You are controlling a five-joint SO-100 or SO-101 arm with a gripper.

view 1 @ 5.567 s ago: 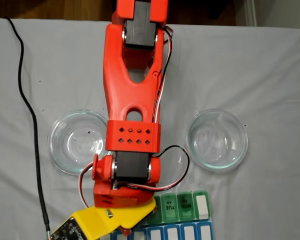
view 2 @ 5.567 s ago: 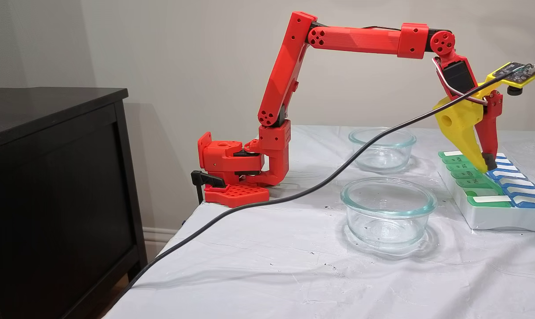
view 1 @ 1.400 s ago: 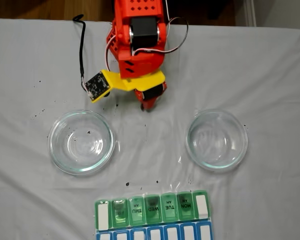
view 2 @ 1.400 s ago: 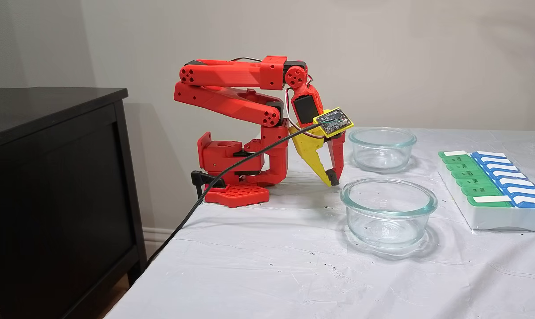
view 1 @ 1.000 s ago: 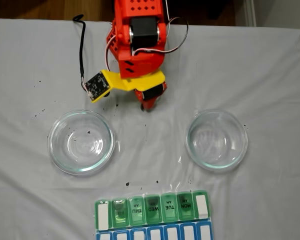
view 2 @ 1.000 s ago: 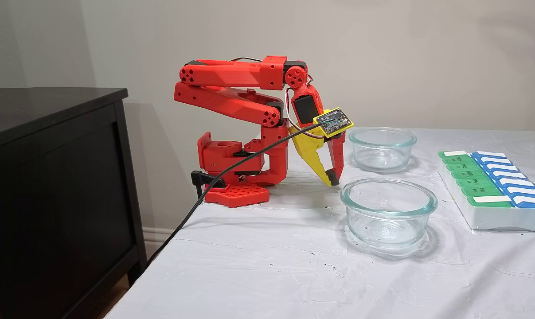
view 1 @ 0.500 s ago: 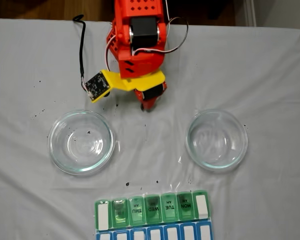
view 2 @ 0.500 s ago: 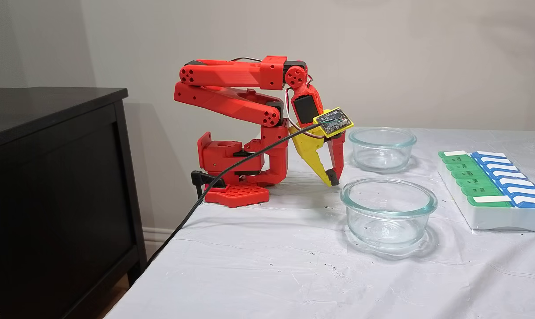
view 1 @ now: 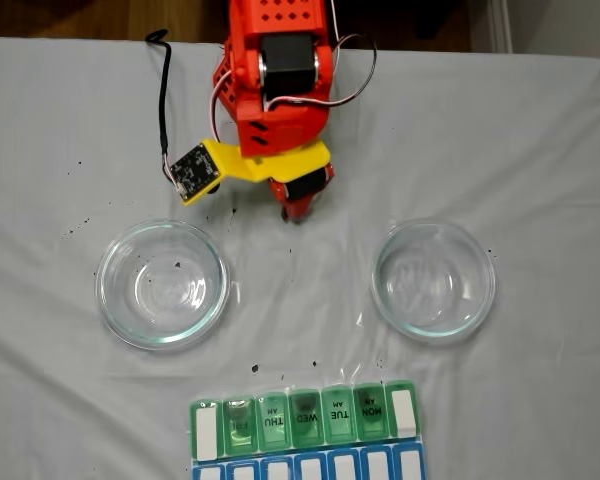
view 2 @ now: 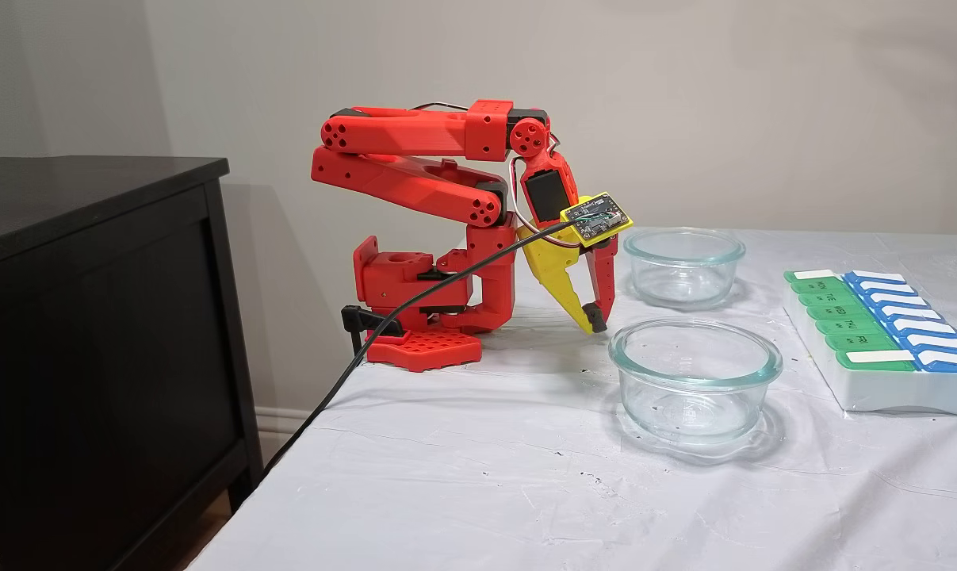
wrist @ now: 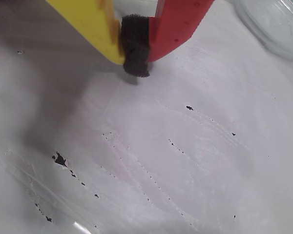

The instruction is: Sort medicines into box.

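Arm [view 2: 415, 170] folded back over its base at the far edge of the table, with the gripper [view 2: 595, 323] tilted down so its tip sits just above the white cloth [view 2: 462, 476], between the 2 glass dishes. In the wrist view the yellow and red fingers are pressed together at the tip [wrist: 135, 51], a black foam pad sandwiched between them and nothing else caught there.

The box [view 1: 305, 420] lies at the near edge in the top-down fixed view, well apart from the gripper; its green lids run FRI, THU, WED, TUE, MON from left to right there, with the blue row behind them nearer the camera. All lids look down. Dim shapes show through the translucent FRI and WED lids, possibly pills, but too faint to be sure.

The left dish [view 1: 163, 283] and the right dish [view 1: 434, 279] in that view both look empty of medicines; the left one carries only a tiny dark speck. No loose pill is visible on the cloth, only black specks [wrist: 59, 159].

My reading: the sorting appears finished or very nearly so, with the arm parked in a rest pose. What remains, if anything, cannot be confirmed, since the box contents are hidden under the lids.
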